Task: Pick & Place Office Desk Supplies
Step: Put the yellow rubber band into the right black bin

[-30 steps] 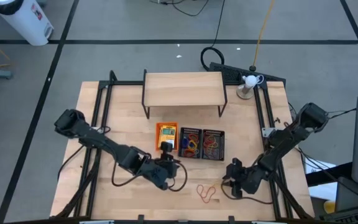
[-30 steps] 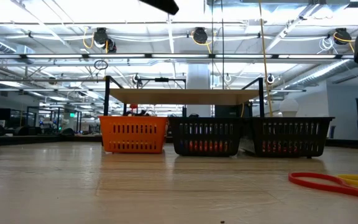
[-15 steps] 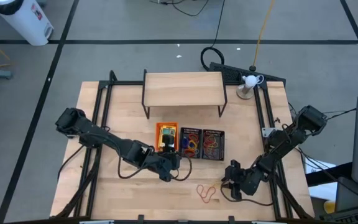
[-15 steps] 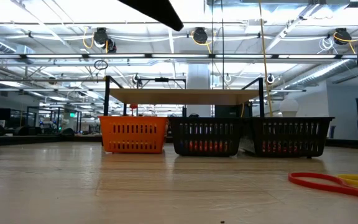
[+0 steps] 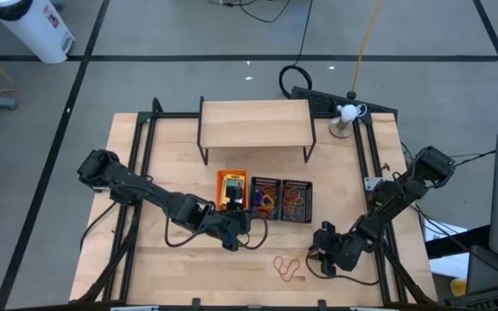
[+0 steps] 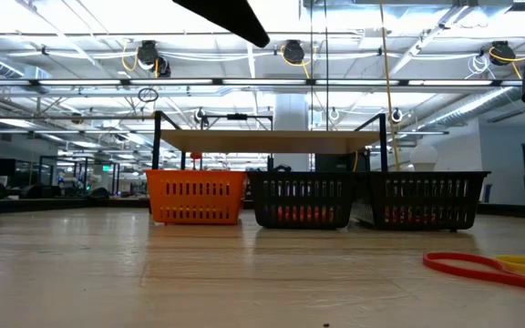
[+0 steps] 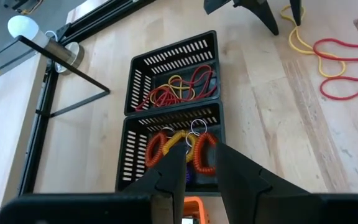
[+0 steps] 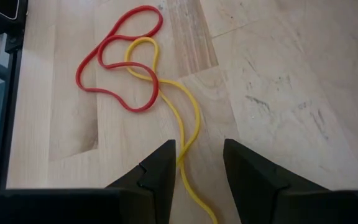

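Right gripper hung low over the table's front right, nearer than the left arm to the loose yellow band and red band. Yellow band's long axis ran straight ahead between the parted fingers; red loop lay tangled with it farther on. Nothing gripped. Left gripper hovered before the black trays, fingers slightly apart, empty
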Motion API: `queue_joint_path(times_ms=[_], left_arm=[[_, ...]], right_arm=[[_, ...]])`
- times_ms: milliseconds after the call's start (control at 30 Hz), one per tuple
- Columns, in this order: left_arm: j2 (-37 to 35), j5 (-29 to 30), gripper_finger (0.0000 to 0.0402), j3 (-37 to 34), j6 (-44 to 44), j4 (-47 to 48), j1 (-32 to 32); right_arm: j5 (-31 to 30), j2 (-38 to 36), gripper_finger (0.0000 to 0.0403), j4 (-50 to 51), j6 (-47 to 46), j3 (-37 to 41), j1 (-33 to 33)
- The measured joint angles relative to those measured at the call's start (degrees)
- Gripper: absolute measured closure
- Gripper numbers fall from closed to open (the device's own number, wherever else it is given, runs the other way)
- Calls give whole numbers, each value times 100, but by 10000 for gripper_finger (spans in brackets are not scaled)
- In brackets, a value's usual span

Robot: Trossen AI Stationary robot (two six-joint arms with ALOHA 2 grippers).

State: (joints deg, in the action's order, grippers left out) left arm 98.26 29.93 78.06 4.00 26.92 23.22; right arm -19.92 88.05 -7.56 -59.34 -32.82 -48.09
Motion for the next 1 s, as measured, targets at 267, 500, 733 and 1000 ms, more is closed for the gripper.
queue_joint_path(times_ms=[267, 500, 733, 1000], left_arm=[[0, 0, 314, 0, 19, -2, 0], [0, -2, 314, 0, 19, -1, 0], [0, -2, 314, 0, 12, -2, 0], [0, -2, 314, 0, 1, -2, 0]], right_arm=[[29, 0, 277, 3, -1, 0, 2], [35, 0, 277, 6, -152, 0, 2], [13, 109, 277, -42, -160, -7, 8], [67, 877, 308, -621, -505, -17, 15]])
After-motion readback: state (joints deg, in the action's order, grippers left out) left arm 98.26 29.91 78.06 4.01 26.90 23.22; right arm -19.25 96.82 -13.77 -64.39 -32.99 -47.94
